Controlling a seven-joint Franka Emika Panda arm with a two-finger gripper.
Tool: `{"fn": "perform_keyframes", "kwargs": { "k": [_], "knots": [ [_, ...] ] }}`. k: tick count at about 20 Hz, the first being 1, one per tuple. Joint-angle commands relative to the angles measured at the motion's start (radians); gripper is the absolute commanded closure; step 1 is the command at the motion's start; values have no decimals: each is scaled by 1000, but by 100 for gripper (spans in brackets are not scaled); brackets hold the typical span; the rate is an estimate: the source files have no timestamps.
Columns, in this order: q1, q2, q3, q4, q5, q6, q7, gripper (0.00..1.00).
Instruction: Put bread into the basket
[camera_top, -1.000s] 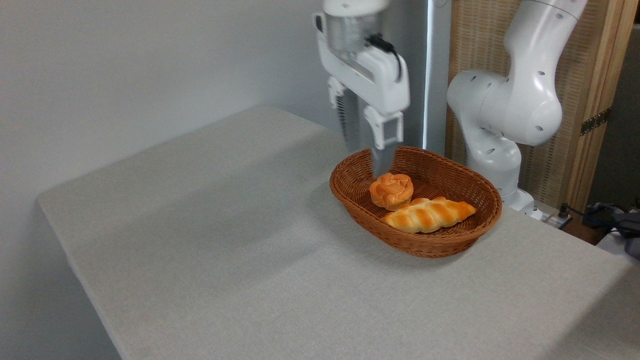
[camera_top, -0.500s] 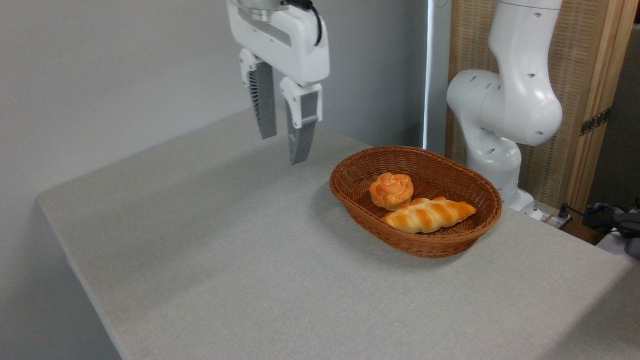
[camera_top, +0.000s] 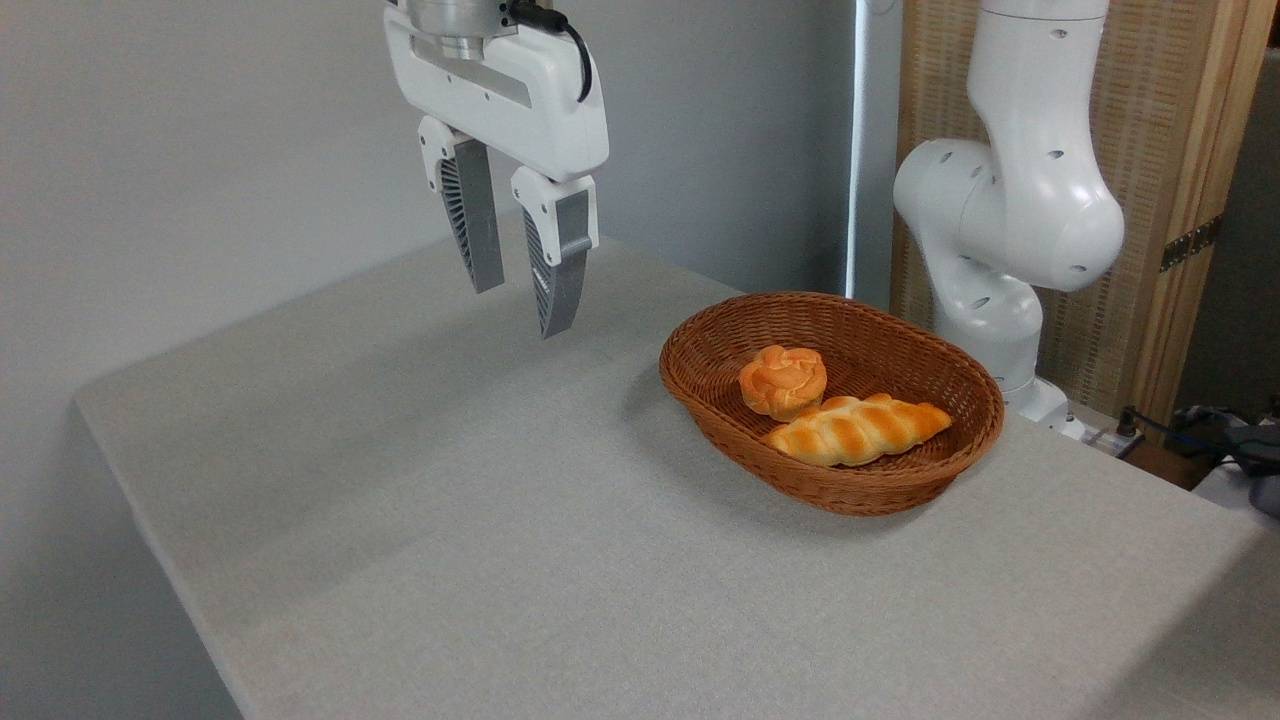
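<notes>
- The basket (camera_top: 700, 352) is parked on the table (camera_top: 450, 520), toward the right.
- Two things are found inside it: the bread (camera_top: 856, 429) is laid along the near side, and a small round bun (camera_top: 783, 381) is tucked right behind, pretty much touching it.
- The gripper (camera_top: 520, 285) is hung in the air well left of the basket, fingers (camera_top: 473, 225) spread apart, nothing held or touched.
</notes>
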Motion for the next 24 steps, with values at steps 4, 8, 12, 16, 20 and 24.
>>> {"fn": "perform_keyframes", "kwargs": {
  "k": [4, 8, 12, 16, 20, 24],
  "knots": [
    [5, 28, -3, 33, -13, -40, -53, 0],
    [29, 46, -5, 74, -12, -42, -53, 0],
    [55, 60, -3, 102, -6, -43, -51, 0],
    [57, 90, -5, 139, 6, -80, -51, 0],
    [57, 93, -44, 136, 33, -82, -50, 0],
    [55, 92, -48, 132, 35, -69, -42, 0]
  ]
}}
